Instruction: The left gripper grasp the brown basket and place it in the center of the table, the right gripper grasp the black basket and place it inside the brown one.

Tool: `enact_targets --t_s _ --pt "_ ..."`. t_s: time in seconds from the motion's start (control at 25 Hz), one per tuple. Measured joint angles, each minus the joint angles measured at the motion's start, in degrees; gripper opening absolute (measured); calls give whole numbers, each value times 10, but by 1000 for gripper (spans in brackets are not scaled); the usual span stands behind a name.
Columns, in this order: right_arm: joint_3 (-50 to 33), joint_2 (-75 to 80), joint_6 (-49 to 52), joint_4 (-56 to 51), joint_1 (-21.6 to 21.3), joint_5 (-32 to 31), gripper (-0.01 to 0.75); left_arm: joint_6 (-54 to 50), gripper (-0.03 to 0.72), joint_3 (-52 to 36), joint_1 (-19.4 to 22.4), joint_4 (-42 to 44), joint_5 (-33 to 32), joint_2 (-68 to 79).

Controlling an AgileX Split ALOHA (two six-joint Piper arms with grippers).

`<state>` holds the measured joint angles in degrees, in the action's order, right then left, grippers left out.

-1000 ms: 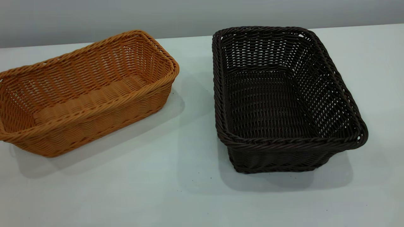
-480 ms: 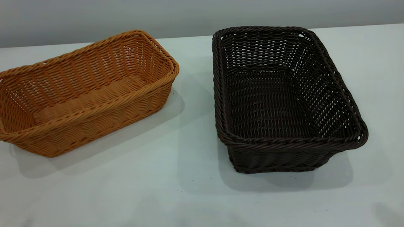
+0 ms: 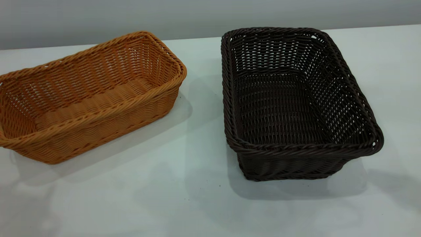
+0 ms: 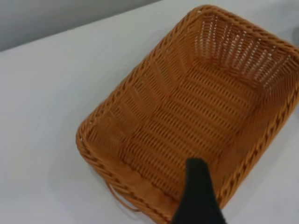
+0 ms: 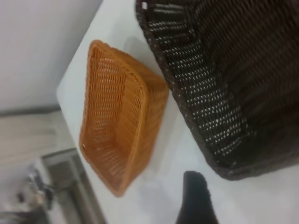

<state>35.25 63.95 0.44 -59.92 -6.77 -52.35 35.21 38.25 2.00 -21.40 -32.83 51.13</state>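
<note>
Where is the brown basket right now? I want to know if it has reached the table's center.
In the exterior view the brown basket sits on the table at the left side, apart from the black basket on its right, not at center.

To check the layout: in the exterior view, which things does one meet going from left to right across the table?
brown basket → bare strip of the table → black basket

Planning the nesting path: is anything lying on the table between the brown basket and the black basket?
Nothing: between the brown basket and the black basket only bare white table with shadows shows, in the exterior view.
</note>
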Motion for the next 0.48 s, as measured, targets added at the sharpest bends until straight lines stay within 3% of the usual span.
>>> enact_targets --t_s 0.16,0.48 --pt "0 53 67 -8 53 37 463 25 456 0 0 -28 0 16" --pt "0 109 228 -11 235 210 463 59 456 0 0 -74 7 28"
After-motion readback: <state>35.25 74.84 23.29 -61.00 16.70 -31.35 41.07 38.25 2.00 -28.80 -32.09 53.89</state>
